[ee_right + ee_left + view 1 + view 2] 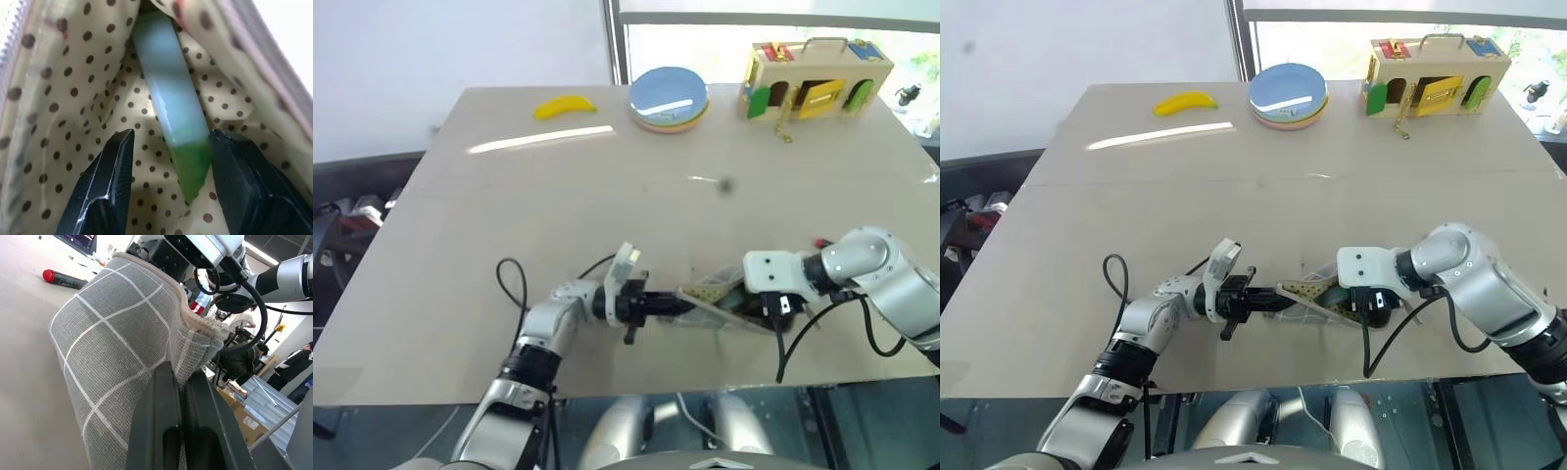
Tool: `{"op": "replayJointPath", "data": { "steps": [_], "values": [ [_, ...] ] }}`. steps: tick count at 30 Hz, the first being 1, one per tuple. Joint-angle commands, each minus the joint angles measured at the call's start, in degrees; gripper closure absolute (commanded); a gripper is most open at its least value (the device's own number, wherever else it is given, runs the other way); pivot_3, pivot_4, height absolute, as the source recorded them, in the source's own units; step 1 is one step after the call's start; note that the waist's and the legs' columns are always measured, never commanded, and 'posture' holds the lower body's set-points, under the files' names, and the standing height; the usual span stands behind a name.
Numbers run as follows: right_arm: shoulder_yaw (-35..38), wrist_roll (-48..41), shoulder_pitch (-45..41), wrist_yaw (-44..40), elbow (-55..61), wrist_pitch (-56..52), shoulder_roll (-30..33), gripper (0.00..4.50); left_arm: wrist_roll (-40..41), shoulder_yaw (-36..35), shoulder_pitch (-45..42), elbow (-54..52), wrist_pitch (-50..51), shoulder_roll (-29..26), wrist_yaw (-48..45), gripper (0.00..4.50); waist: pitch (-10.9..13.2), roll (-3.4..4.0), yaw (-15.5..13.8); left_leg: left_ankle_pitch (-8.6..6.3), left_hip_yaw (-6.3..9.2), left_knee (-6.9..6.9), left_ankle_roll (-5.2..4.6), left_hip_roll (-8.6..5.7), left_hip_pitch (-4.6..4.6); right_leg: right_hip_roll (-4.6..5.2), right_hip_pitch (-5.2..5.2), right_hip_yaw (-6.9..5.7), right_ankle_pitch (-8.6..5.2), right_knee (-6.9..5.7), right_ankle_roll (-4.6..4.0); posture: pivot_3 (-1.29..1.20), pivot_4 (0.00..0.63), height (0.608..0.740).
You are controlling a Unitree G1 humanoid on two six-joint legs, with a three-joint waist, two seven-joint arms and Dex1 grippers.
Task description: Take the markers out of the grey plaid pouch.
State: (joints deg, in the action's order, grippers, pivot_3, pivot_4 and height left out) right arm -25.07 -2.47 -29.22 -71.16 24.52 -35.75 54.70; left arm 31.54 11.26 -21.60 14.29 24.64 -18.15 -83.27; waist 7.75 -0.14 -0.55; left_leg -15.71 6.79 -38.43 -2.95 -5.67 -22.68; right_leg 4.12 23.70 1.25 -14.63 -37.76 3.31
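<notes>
The grey plaid pouch (710, 292) lies near the table's front edge, its mouth held up so the tan dotted lining shows. My left gripper (674, 305) is shut on the pouch's rim (193, 325), pinching the fabric between both fingers. My right gripper (171, 166) reaches down into the pouch and stands open. A light blue marker with a green end (168, 98) lies between its fingers (105, 181), touching one pad with a gap to the other. A dark marker with a red end (62, 279) lies on the table beyond the pouch, behind my right arm (822, 242).
Along the far edge of the table sit a yellow banana (565, 106), a stack of plates (669, 98) and a wooden toy box (818, 83). The bare tabletop (607, 196) stretches between them and the pouch. The front edge runs just below both grippers.
</notes>
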Motion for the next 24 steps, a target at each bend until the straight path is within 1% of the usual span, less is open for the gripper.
{"op": "replayJointPath", "data": {
  "steps": [1,5,9,10,12,13,14,16,17,18,24],
  "values": [
    [-3.2,3.4,-0.2,-0.3,-3.0,3.6,-0.7,2.02,-0.1,-0.3,0.5,-0.2,-0.1,0.1,0.0,4.50,0.0,0.00,0.0,0.00,0.00,0.00,0.00,0.00,0.00,0.00,0.00,0.00,0.00,0.00,0.00,0.00,0.150,0.740],
    [-5.5,7.0,-0.7,0.1,-6.8,6.2,-1.9,2.02,-0.2,-0.3,0.7,-0.2,-0.1,0.1,0.0,4.50,0.0,-0.01,0.0,0.00,0.00,-0.01,0.00,0.00,0.04,-0.01,-0.01,0.00,0.00,0.00,0.00,0.00,0.150,0.740],
    [-6.0,8.4,-0.8,-0.3,-8.6,6.6,-2.8,2.02,-0.2,-0.3,0.7,-0.4,0.0,0.2,0.1,4.50,-0.1,-0.11,0.1,0.00,-0.01,-0.01,0.00,0.00,0.10,-0.01,-0.02,0.01,0.00,-0.01,0.00,0.00,0.150,0.740],
    [-5.8,8.7,-0.9,-0.2,-8.9,6.8,-3.1,2.40,-0.1,-0.4,0.8,-0.5,0.0,0.1,0.1,4.50,-0.1,-0.13,0.1,0.00,-0.01,-0.01,0.00,0.00,0.12,-0.02,-0.03,0.01,0.00,-0.02,0.00,0.00,0.150,0.740],
    [-5.5,9.0,-1.0,-0.5,-9.1,7.1,-3.2,2.72,-0.1,-0.4,0.9,-0.5,0.0,0.0,0.1,4.50,-0.1,-0.14,0.1,0.00,-0.02,-0.02,0.00,0.00,0.14,-0.02,-0.06,0.02,0.00,-0.03,0.00,0.00,0.150,0.740],
    [-5.4,9.0,-0.9,-0.7,-9.0,7.1,-3.1,3.08,0.0,-0.5,0.9,-0.5,0.0,0.0,0.1,4.50,-0.1,-0.13,0.1,0.00,-0.03,-0.02,0.00,0.00,0.18,-0.01,-0.10,0.03,0.00,-0.03,0.00,0.00,0.150,0.740],
    [-5.2,9.1,-0.8,-0.9,-8.8,7.2,-3.0,3.54,0.0,-0.5,1.0,-0.5,0.0,0.1,0.2,4.50,-0.1,-0.14,0.0,0.00,-0.03,-0.02,0.00,0.00,0.19,-0.01,-0.12,0.02,0.00,-0.03,0.00,0.00,0.150,0.740],
    [-4.8,9.0,-0.6,-1.2,-8.1,7.0,-2.7,3.87,0.1,-0.5,1.1,-0.6,0.1,0.1,0.3,4.50,-0.1,-0.17,0.0,0.00,-0.01,-0.02,0.00,0.00,0.23,-0.01,-0.16,0.01,0.00,-0.03,0.00,0.00,0.150,0.740],
    [-4.6,9.1,-0.6,-1.2,-7.8,7.0,-2.7,4.12,0.1,-0.5,1.1,-0.6,0.1,0.2,0.3,4.50,-0.1,-0.18,0.0,0.00,-0.02,-0.02,0.00,0.00,0.23,-0.01,-0.17,0.01,0.00,-0.03,0.00,0.00,0.150,0.740],
    [-4.5,9.1,-0.5,-1.3,-7.5,6.9,-2.7,4.25,0.2,-0.5,1.1,-0.6,0.1,0.2,0.2,4.50,-0.1,-0.19,0.0,0.00,-0.01,-0.02,0.00,0.00,0.24,-0.01,-0.17,0.01,0.00,-0.03,0.00,0.00,0.150,0.740],
    [-1.7,7.7,-0.2,-0.7,-5.0,6.0,-3.0,4.26,0.1,-0.5,1.0,-0.3,-0.2,0.3,0.2,4.50,-0.1,-0.19,-0.1,0.00,-0.01,-0.01,0.00,0.00,0.23,-0.01,-0.16,0.01,0.00,-0.03,0.00,0.00,0.150,0.740]
  ]
}}
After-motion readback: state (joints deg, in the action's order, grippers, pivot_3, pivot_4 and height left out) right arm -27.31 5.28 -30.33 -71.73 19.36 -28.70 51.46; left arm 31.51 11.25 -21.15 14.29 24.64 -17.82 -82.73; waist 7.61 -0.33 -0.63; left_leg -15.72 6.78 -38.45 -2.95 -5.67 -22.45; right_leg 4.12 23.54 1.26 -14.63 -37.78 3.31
